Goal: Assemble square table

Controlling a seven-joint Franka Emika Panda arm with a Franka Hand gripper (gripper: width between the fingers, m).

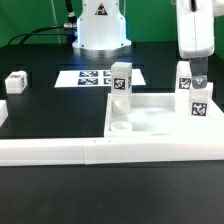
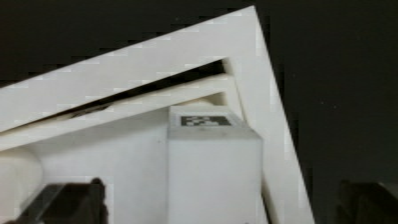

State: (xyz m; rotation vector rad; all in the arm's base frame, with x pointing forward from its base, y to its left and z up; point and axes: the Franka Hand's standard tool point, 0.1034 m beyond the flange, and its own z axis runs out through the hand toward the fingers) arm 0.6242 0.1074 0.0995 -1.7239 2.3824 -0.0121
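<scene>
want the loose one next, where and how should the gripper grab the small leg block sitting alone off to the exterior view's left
Grip the lone leg block across its two long side faces, coming straight down from above. It lies low on the black table with open space all round, so a top approach looks clearest.

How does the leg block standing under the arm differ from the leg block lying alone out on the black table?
The leg block under the arm stands upright on the square slab, at the exterior view's right; the lone leg block lies low on the black table, far left. The tool is above the first; nothing is near the second. Both are white and carry black-and-white tags.
</scene>
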